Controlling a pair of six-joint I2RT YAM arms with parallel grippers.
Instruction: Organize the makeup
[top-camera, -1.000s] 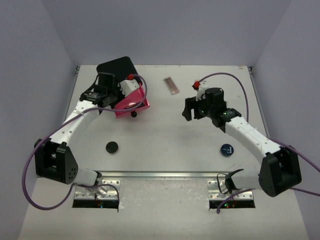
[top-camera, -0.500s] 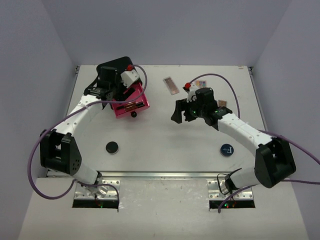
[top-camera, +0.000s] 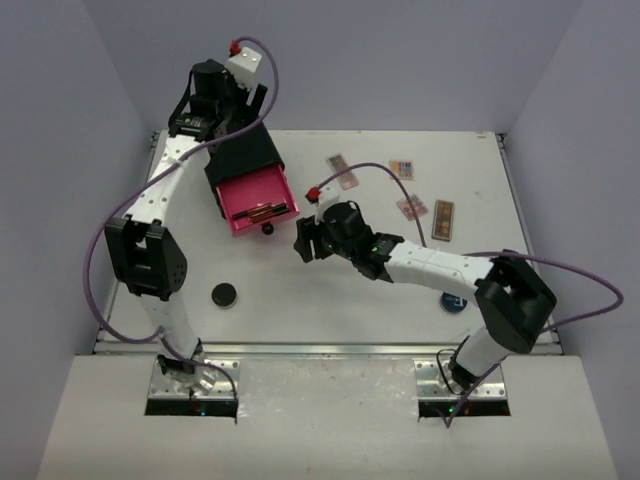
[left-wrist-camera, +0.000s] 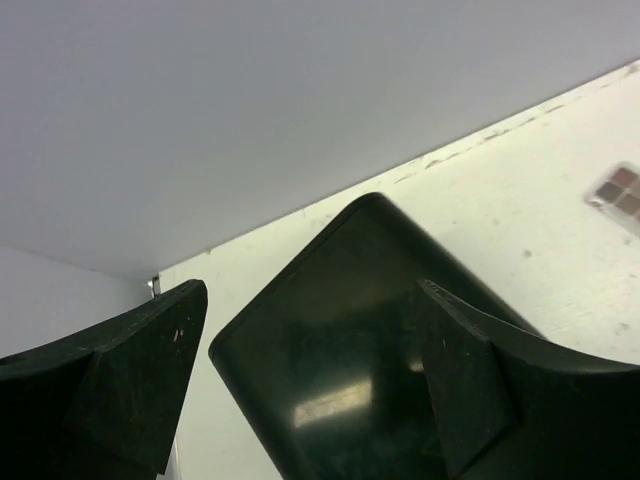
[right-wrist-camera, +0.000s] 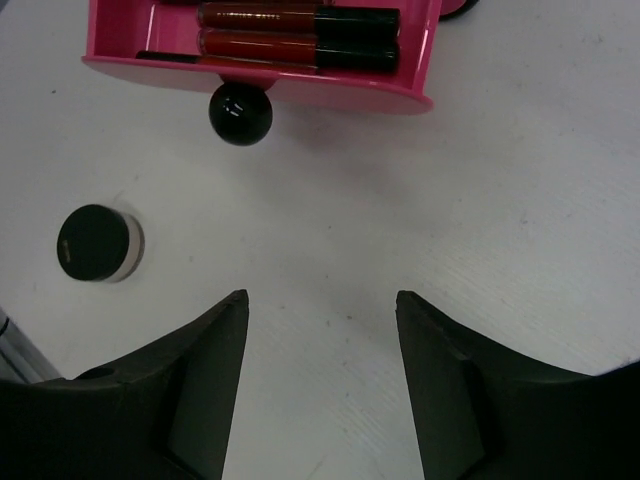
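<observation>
Right gripper (right-wrist-camera: 320, 300): open, holds nothing, hangs just in front of the pink drawer (right-wrist-camera: 300, 85) and its black knob (right-wrist-camera: 240, 112). Round dark compact (right-wrist-camera: 97, 243): lies on the table (right-wrist-camera: 520, 200), off to that gripper's left and nearer the arm bases; round, so no long side to line up. Bare room all around it. Left gripper (left-wrist-camera: 310, 290): open too, high over the black chest (left-wrist-camera: 300, 400), well apart, so better left to the right arm. Flat palettes (top-camera: 412, 207): away on the right.

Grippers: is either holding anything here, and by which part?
Nothing is held. The left gripper stands open above the black chest; the right gripper stands open, empty, short of the pink drawer.
</observation>
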